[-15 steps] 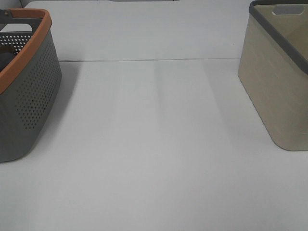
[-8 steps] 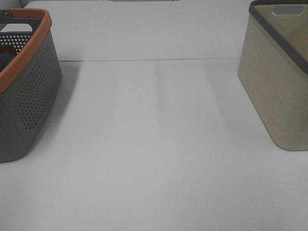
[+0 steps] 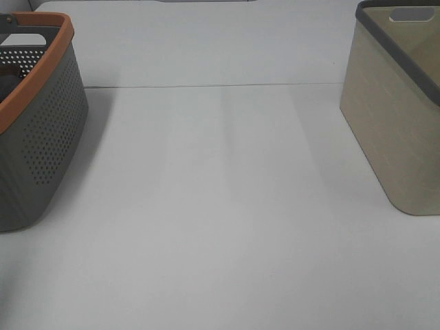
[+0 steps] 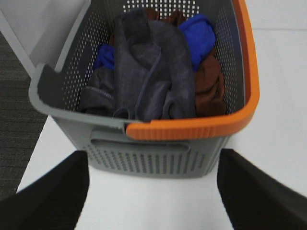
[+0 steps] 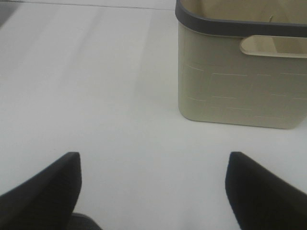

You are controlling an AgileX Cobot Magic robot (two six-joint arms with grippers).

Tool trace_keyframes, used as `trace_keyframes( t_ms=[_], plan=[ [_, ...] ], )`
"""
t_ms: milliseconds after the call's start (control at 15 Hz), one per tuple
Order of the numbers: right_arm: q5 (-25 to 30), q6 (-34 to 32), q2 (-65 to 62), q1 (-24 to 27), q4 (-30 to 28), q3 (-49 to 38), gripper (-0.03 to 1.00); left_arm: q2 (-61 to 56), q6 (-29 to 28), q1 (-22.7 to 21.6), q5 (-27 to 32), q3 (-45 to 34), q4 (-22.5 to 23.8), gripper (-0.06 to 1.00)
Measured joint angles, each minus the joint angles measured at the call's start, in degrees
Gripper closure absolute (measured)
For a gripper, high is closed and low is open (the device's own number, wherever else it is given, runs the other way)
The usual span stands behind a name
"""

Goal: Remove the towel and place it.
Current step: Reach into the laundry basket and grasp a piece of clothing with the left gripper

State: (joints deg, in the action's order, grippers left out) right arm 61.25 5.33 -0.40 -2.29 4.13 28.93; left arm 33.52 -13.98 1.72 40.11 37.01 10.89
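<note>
the towel (image 4: 153, 67) lies on top of the pile inside the grey perforated basket (image 4: 158, 155) with the orange rim, at the left edge of the table. it looks like the dark, plush cloth with a stitched hem, draped over a blue cloth (image 4: 200, 33) and a brown cloth (image 4: 210, 79), so i judge it the easiest piece to lift out first. the left gripper (image 4: 152, 160) hangs just outside the basket's handle end, its jaws spread wide and holding nothing, aimed at the pile as if lined up for a reach in. the right gripper (image 5: 153, 160) is likewise spread and empty. it faces the beige bin (image 5: 240, 91) on the right, which seems to me the likely place for the towel, though i cannot see to its bottom. between the two containers the white table (image 3: 220, 206) is plain and matte, with a seam running across its far part. off the table's left edge a dark carpeted floor (image 4: 14, 96) shows.
</note>
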Motion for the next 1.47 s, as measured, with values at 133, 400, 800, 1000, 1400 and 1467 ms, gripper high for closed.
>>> trace_keyframes(
  t_ms=[133, 400, 800, 1000, 1400, 1467],
  plan=[
    [0.0, 0.0, 0.0, 0.0, 0.0, 0.0, 0.19, 6.0, -2.2, 0.0, -3.3, 3.2, 0.7, 0.24],
    [0.0, 0.0, 0.0, 0.0, 0.0, 0.0, 0.19, 22.8, -3.8, 0.0, -5.6, 14.2, 3.0, 0.24],
    [0.0, 0.0, 0.0, 0.0, 0.0, 0.0, 0.19, 44.7, -16.4, 0.0, -3.8, 29.0, 15.8, 0.24],
    [0.0, 0.0, 0.0, 0.0, 0.0, 0.0, 0.19, 53.8, -17.1, 0.0, 1.3, 36.4, 17.5, 0.24],
    [0.0, 0.0, 0.0, 0.0, 0.0, 0.0, 0.19, 68.9, -17.3, -0.3, 7.7, 50.2, 18.6, 0.24],
    [0.0, 0.0, 0.0, 0.0, 0.0, 0.0, 0.19, 71.4, -17.3, -0.8, 9.1, 52.1, 18.6, 0.24]
  ],
)
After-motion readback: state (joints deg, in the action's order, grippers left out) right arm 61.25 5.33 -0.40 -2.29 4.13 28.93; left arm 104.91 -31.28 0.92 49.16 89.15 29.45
